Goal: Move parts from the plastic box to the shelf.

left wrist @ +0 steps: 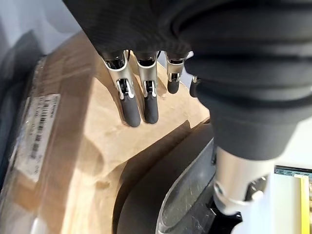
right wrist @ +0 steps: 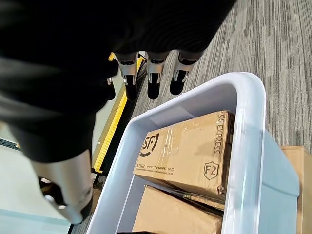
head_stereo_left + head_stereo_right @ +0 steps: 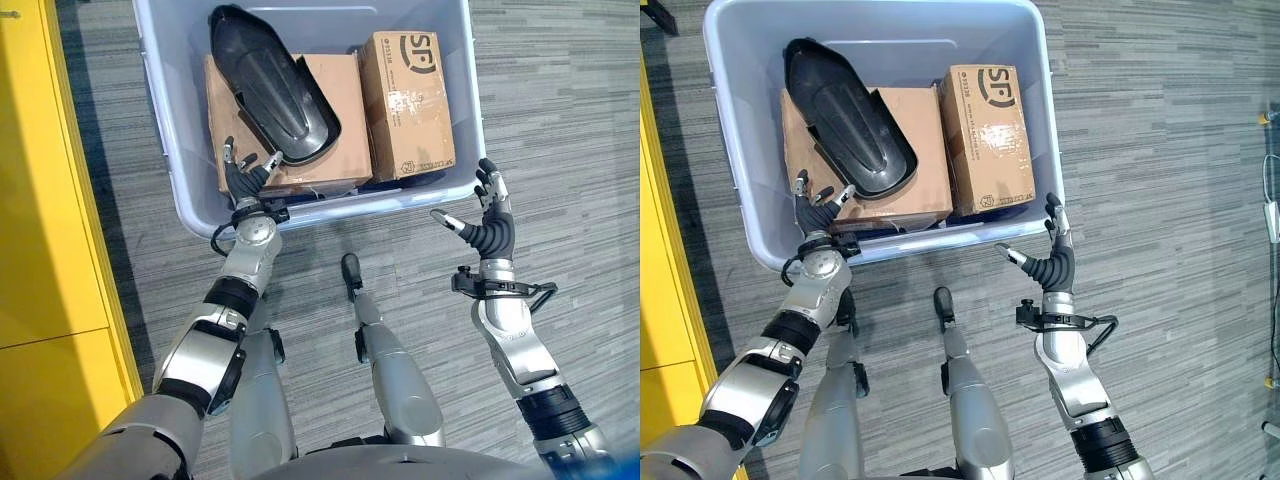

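A pale blue plastic box (image 3: 400,200) stands on the floor ahead. Inside it, a long black moulded part (image 3: 270,85) lies across a flat cardboard box (image 3: 340,110), with a smaller cardboard box (image 3: 405,100) to the right. My left hand (image 3: 243,180) is over the box's near left wall, open. Its straight fingers (image 1: 131,102) hover above the cardboard, and the thumb is beside the near end of the black part (image 1: 146,195). My right hand (image 3: 490,225) is open outside the near right corner of the box, its fingers (image 2: 152,87) spread and holding nothing.
A yellow cabinet side (image 3: 40,200) runs along the left, close to the plastic box. Grey striped carpet (image 3: 560,120) lies to the right of the box and in front of it.
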Tool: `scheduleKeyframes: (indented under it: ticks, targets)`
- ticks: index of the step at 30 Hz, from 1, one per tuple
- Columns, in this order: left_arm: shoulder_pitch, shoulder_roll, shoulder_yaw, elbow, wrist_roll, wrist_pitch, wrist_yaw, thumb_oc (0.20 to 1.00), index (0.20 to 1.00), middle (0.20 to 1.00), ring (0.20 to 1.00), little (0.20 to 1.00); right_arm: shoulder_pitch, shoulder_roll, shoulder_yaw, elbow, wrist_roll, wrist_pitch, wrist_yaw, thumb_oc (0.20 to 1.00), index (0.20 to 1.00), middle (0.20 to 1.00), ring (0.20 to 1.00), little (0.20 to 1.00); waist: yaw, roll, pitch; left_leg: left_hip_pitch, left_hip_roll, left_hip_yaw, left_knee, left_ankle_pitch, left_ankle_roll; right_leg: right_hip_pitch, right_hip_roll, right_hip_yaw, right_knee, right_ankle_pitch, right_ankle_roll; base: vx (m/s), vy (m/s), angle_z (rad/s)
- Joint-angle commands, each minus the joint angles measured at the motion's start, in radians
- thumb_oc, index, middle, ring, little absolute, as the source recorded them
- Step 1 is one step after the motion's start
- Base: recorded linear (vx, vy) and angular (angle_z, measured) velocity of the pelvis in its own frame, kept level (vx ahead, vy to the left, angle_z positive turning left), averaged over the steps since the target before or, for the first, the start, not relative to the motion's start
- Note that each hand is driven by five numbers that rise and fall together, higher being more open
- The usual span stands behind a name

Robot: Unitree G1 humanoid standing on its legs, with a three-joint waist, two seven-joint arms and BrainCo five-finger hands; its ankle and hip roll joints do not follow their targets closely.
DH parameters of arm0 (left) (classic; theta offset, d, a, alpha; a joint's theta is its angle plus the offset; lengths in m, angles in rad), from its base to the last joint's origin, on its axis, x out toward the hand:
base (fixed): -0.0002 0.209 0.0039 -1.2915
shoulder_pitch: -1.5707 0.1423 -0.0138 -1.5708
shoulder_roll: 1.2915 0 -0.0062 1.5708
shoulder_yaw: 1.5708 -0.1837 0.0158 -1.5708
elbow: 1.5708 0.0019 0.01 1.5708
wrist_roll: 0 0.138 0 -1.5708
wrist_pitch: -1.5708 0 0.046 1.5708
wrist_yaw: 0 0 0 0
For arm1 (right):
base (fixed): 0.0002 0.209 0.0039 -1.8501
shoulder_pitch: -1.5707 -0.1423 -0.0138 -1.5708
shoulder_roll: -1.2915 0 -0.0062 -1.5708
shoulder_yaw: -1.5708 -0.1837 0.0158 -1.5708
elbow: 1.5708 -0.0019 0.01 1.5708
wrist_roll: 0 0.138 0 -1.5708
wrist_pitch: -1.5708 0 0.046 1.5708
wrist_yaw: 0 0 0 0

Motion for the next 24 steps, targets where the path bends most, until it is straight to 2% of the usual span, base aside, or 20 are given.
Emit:
scheduleKeyframes:
  ticks: [1,10,24]
  targets:
    - [-0.029,0.009,0.021,-0.039,-0.029,-0.057,0.023,1.0,1.0,1.0,1.0,1.0,-0.001,-0.023,-0.064,-0.054,0.021,-0.014,-0.035,1.0,1.0,1.0,1.0,1.0,-0.017,0.024,0.01,0.011,0.013,-0.017,0.069,-0.084,-0.013,0.065,-0.091,-0.068,0.067,-0.068,0.051,0.0,0.0,0.0]
    - [0.038,0.003,0.032,-0.205,0.01,-0.065,0.036,1.0,1.0,1.0,1.0,1.0,-0.012,-0.026,-0.07,-0.058,-0.01,0.002,-0.05,1.0,1.0,1.0,1.0,1.0,0.003,0.037,0.011,0.039,0.01,-0.017,0.063,-0.085,-0.011,0.088,-0.093,-0.072,0.066,-0.075,0.048,0.0,0.0,0.0]
    - [0.12,0.004,0.017,-0.342,0.008,-0.073,-0.054,1.0,1.0,1.0,1.0,1.0,-0.161,-0.087,-0.024,-0.016,-0.085,0.015,-0.009,1.0,1.0,1.0,1.0,1.0,0.045,0.064,-0.018,0.083,-0.003,-0.024,0.047,-0.083,-0.008,0.126,-0.103,-0.08,0.071,-0.086,0.046,0.0,-0.002,0.01]
